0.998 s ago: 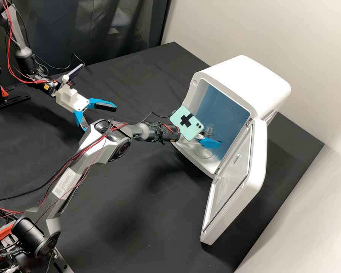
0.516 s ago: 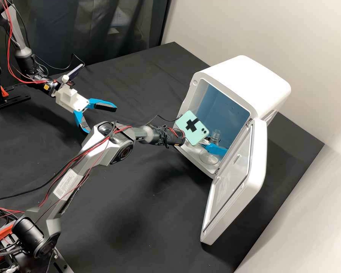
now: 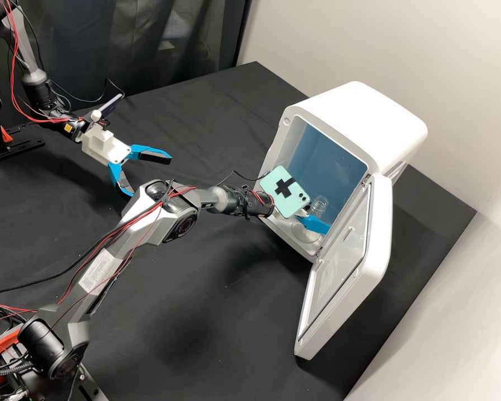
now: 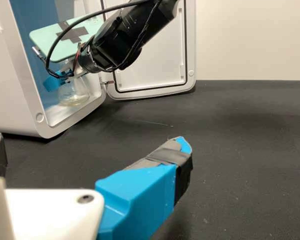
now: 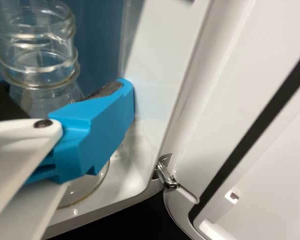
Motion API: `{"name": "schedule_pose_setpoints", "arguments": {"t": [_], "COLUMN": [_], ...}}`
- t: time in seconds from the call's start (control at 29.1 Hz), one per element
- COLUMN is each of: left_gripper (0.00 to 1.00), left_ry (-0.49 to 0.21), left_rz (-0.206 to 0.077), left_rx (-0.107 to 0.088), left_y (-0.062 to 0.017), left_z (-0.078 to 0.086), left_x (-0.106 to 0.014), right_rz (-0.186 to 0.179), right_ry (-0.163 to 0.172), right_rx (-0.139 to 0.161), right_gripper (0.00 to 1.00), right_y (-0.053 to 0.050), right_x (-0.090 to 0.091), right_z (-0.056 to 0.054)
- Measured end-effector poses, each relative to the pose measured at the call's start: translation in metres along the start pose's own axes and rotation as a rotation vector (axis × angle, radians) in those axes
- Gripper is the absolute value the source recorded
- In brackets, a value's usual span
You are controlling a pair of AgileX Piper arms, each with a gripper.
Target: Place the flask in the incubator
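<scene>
Flask: clear glass, conical body, short ringed neck, open mouth; upright.
Flask position: released by the right hand, inside the blue-lined chamber of the incubator, low down by its white floor. Whether the base touches the floor cannot be told.
Right hand: open beside the flask. One blue finger is seen against the flask's shoulder, with the hinge corner of the open door just beyond the fingertip.
Left hand: fingers spread wide, nothing held, above the bench, well apart from the incubator.
Change: over the last second the right hand shifted slightly and opened, releasing the flask. The left hand was not moved.
Markings: a black cross is noted on the mint-green phone mounted just behind the right hand.
</scene>
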Motion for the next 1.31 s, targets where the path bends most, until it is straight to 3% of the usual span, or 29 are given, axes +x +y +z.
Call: {"name": "schedule_pose_setpoints", "arguments": {"t": [0.34, 0.52, 0.58, 0.72, 0.96, 1.14, 1.24, 1.31], "left_gripper": [1.00, 1.00, 1.00, 1.00, 1.00, 1.00, 1.00, 1.00], "left_ry": [0.009, 0.010, 0.010, 0.012, 0.015, 0.015, 0.014, 0.017], "left_rz": [0.002, 0.002, 0.002, 0.002, -0.005, -0.010, -0.007, -0.006], "left_rx": [-0.001, -0.001, -0.001, -0.002, -0.005, -0.007, -0.006, -0.009], "left_y": [0.0003, 0.0004, 0.0004, 0.0005, -0.0014, -0.0026, -0.0021, -0.0021], "left_z": [-0.002, -0.002, -0.002, -0.003, -0.004, -0.004, -0.004, -0.004], "left_x": [-0.001, -0.001, -0.001, -0.001, 0.000, 0.000, 0.001, 0.001], "right_rz": [-0.056, -0.093, -0.106, -0.134, -0.127, -0.119, -0.093, -0.076], "right_ry": [-0.001, -0.010, -0.025, -0.045, -0.010, 0.022, 0.019, 0.014], "right_rx": [0.027, 0.090, 0.133, 0.190, 0.156, 0.150, 0.175, 0.175], "right_gripper": [1.00, 1.00, 1.00, 1.00, 1.00, 1.00, 1.00, 1.00], "right_y": [0.004, 0.006, 0.006, 0.002, 0.005, 0.008, 0.011, 0.012], "right_x": [-0.001, -0.004, -0.005, -0.007, -0.010, -0.013, -0.014, -0.013], "right_z": [0.005, 0.003, 0.003, 0.000, -0.017, -0.030, -0.036, -0.038]}}
